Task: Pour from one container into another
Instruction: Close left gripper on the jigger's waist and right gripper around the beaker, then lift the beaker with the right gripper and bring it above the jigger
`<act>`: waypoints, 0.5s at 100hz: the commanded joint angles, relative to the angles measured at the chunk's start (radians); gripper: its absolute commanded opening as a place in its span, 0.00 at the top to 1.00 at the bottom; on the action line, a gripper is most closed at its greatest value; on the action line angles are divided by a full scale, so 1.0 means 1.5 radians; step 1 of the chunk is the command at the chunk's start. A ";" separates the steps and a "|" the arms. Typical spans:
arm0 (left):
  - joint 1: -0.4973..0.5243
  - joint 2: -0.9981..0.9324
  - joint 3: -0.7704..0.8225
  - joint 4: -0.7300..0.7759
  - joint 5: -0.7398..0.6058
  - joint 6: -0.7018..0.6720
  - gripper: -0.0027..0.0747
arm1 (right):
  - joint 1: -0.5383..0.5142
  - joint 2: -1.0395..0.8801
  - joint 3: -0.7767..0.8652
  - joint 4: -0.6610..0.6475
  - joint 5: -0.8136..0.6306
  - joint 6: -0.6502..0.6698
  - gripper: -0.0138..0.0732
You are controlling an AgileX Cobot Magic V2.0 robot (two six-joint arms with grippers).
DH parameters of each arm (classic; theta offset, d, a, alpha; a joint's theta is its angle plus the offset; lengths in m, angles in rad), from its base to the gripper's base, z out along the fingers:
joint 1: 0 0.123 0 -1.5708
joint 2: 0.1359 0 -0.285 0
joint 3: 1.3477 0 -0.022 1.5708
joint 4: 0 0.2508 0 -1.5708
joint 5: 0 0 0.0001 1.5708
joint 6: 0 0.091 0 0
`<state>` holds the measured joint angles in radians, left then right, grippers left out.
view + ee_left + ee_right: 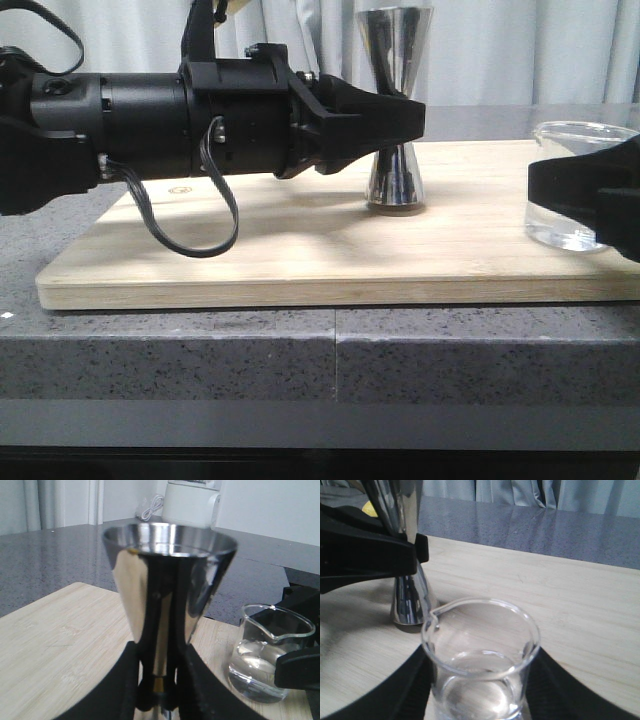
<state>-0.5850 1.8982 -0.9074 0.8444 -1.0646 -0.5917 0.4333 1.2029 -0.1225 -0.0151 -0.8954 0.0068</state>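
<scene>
The shiny steel jigger (396,60) stands upright on the wooden board (250,260), a gold band (159,684) at its narrow waist. My left gripper (405,118) reaches in from the left and is shut on that waist; in the left wrist view its fingers (131,680) press both sides. The clear glass beaker (556,228) rests on the board at the right, holding clear liquid, its lip (434,616) turned toward the jigger (410,595). My right gripper (481,690) is shut on the beaker (482,655), with the fingers (410,690) against its walls.
The board lies on a speckled grey stone counter (200,360) whose front edge is close below. A white appliance (190,502) stands at the counter's far side. Pale curtains hang behind. A black cable (215,215) loops under the left arm.
</scene>
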 commanded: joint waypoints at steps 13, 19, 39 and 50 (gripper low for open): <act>0.001 -0.034 -0.017 -0.024 -0.057 -0.005 0.99 | 0.000 -0.005 -0.017 -0.006 -0.056 -0.005 0.57; 0.001 -0.034 -0.017 -0.024 -0.057 -0.005 0.99 | 0.000 -0.005 -0.017 -0.006 -0.057 -0.005 0.57; 0.001 -0.034 -0.017 -0.024 -0.057 -0.005 0.99 | 0.000 -0.005 -0.026 -0.006 -0.068 -0.005 0.57; 0.001 -0.034 -0.017 -0.024 -0.057 -0.005 0.99 | 0.000 -0.005 -0.038 -0.006 -0.068 -0.005 0.57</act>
<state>-0.5850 1.8982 -0.9074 0.8461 -1.0646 -0.5917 0.4333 1.2045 -0.1426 -0.0171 -0.8955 0.0068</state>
